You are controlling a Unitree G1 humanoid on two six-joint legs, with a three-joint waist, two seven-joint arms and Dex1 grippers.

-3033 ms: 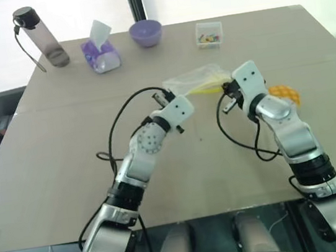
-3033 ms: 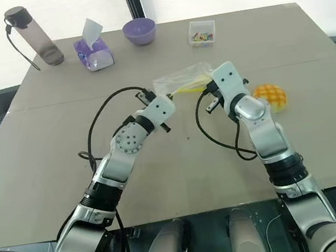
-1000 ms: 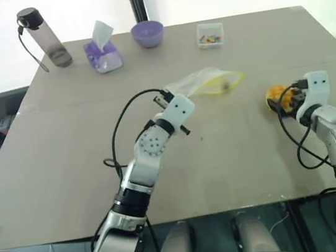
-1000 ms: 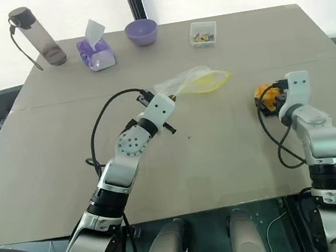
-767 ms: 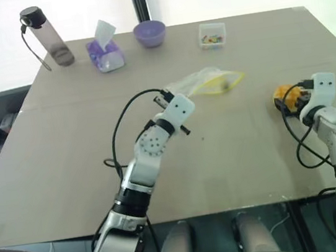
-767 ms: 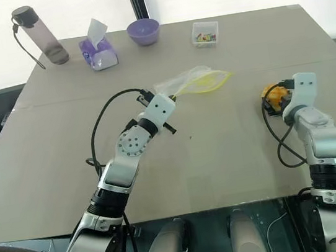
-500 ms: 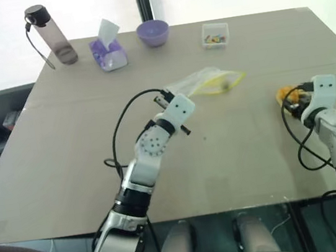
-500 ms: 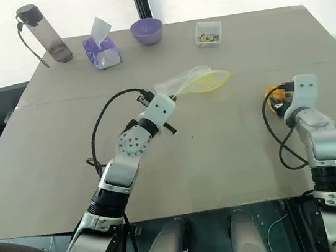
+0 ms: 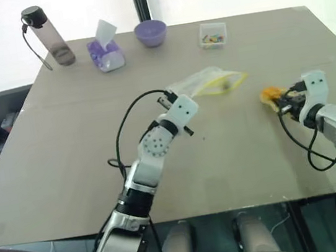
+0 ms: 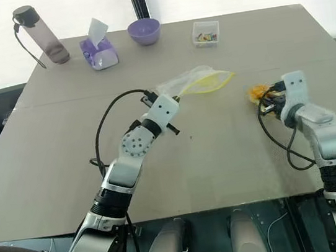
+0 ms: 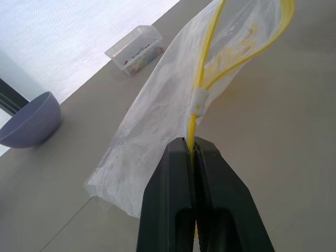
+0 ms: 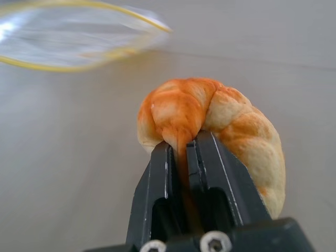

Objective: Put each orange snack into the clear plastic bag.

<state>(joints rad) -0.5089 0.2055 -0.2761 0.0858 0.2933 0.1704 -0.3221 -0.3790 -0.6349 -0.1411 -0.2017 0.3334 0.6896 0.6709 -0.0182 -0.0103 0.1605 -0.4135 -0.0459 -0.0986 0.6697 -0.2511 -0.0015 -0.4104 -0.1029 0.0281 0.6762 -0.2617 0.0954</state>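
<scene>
**Bun pinched, bag held agape**

Right gripper [image 12: 181,149] seen clamped nearly closed on the orange snack [image 12: 210,123] — soft dough squeezed into a deep fold between the two black fingers, the rest of the bun bulging out ahead of the tips and to one side. Left gripper [image 11: 194,149] pressed fully together on the yellow zip strip of the clear plastic bag [image 11: 173,100], mouth held partway open beyond its tips and turned toward the bun. Bag and bun well apart, with bare table [image 9: 234,154] between the two claws.

Risks, as judged from this grip:
- Hold taken on a thin pinch of soft bread, off-centre; could tear or slip free in transit, dropping the snack short of the bag.
- Bag mouth looked narrow against the bun's bulk; could snag on the lip and push the film shut, or drag the strip out of the left claw.
- Bag gripped at one edge only — limp far side free to sag or fold over the opening.

Containers: clear bag empty apart from its faint yellow print. Small clear box [image 9: 213,34], far beyond the left claw, holding coloured bits. Purple bowl [image 9: 150,32] beside it, apparently empty. Dark bottle [image 9: 46,38], capped, contents not discernible.
</scene>
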